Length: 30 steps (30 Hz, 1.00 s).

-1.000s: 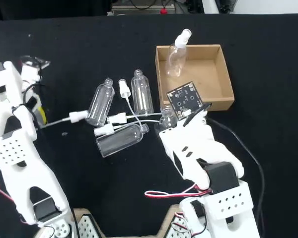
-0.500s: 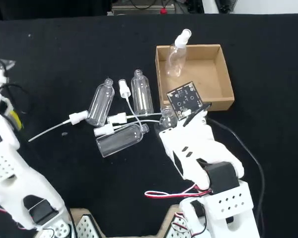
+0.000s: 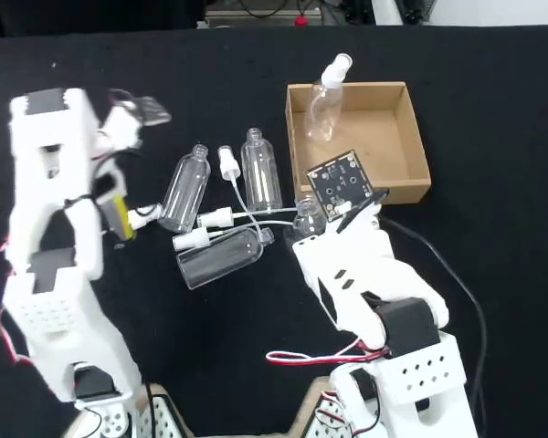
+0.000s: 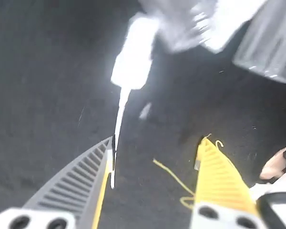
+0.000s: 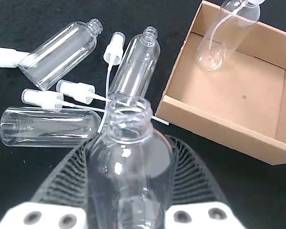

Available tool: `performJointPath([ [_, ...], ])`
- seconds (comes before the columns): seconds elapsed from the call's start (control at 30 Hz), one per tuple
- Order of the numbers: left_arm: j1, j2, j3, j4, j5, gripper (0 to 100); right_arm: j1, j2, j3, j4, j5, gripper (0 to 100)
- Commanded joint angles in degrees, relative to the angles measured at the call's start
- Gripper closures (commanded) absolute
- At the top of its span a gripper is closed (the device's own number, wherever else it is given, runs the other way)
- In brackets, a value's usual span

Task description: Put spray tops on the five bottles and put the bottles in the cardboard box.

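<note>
My right gripper [image 5: 132, 143] is shut on an open-necked clear bottle [image 5: 131, 157], held upright just before the cardboard box [image 3: 411, 155]; the same bottle [image 3: 306, 217] appears from above. A capped bottle [image 3: 324, 100] leans in the box's far corner. Three uncapped bottles [image 3: 184, 187] [image 3: 262, 169] [image 3: 221, 257] lie on the black table with loose spray tops [image 3: 226, 162] [image 3: 215, 219] [image 3: 192, 239] among them. My left gripper [image 3: 123, 219] is open at another spray top [image 3: 148, 213]. Its dip tube [image 4: 119, 119] runs alongside the grey finger [image 4: 81, 186].
The box [image 5: 229, 95] has bare floor beside the capped bottle [image 5: 224, 33]. The loose bottles and tops crowd the space between the two arms. Black cloth lies open to the right of the box and along the table's far side.
My left arm swung out to the left edge, then came back right, and now sits over the leftmost spray top's tube. The right arm and its bottle have stayed still.
</note>
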Motion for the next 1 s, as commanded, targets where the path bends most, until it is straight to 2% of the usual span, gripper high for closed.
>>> performJointPath([
  [0.0,5.2,-2.6,-0.8,-1.8,-1.8,73,-0.7,-1.5,-0.1,-1.7,-0.4,97.0],
  [0.43,4.9,9.2,-4.4,-10.1,-1.8,72,-0.7,-1.5,-0.1,-1.7,-0.4,97.0],
  [0.9,4.3,21.4,-14.9,-10.0,-1.7,73,-0.7,-1.5,-0.1,-1.6,-0.4,97.0],
  [0.97,4.3,22.0,-14.8,-10.0,-1.7,76,-0.7,-1.5,-0.1,-1.6,-0.4,97.0],
])
